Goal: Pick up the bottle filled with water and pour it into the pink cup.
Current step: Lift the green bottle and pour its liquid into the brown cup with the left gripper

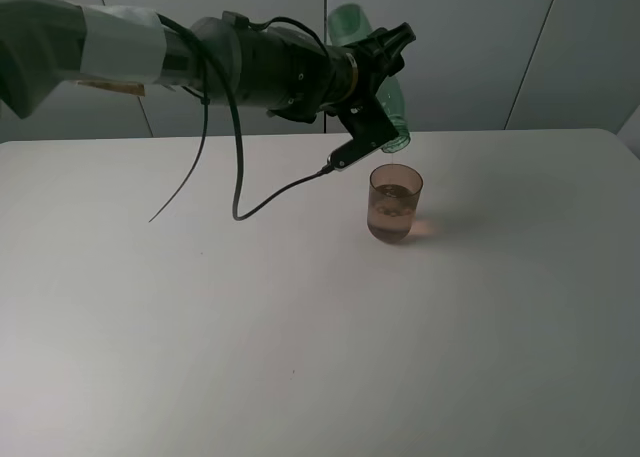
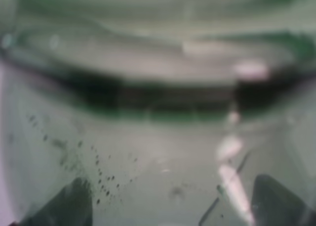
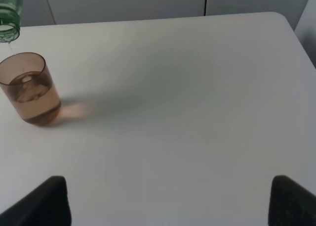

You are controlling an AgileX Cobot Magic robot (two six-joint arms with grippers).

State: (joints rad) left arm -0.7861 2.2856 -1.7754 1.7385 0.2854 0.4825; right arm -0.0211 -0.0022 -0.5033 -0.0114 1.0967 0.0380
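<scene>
My left gripper [image 1: 382, 72] is shut on the green-tinted bottle [image 1: 392, 102] and holds it tipped steeply, neck down, just above the pink cup [image 1: 394, 203]. The bottle's body fills the left wrist view [image 2: 158, 152], blurred. In the right wrist view the bottle's threaded neck [image 3: 7, 23] hangs over the cup's rim and a thin stream of water falls into the cup [image 3: 30, 87]. The cup stands upright on the white table, over half full. My right gripper [image 3: 168, 201] is open and empty, well away from the cup.
The white table [image 1: 250, 337] ends at a far edge by a grey panelled wall [image 1: 480, 47]. A black cable [image 1: 240, 192] hangs from the left arm down toward the table, left of the cup.
</scene>
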